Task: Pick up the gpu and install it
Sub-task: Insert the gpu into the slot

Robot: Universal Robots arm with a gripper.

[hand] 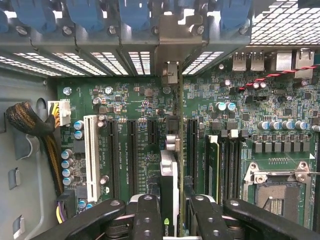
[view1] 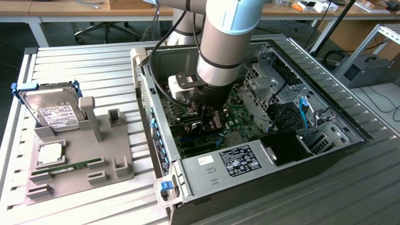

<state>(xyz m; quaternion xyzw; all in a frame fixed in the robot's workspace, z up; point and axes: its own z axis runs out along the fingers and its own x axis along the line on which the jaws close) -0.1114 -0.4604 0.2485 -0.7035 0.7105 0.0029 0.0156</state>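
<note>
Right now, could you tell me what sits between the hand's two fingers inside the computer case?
The gpu, held edge-on between the hand's fingers above the motherboard, as the wrist view shows.

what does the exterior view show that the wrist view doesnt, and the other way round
Exterior view alone: the fixture tray beside the computer case, holding the hard drive, plus the arm reaching down into the case.

Wrist view alone: the white expansion slot, the empty CPU socket, the blue slot clips and the gpu edge-on, clamped between the black fingers.

Both: the green motherboard inside the open case.
</note>
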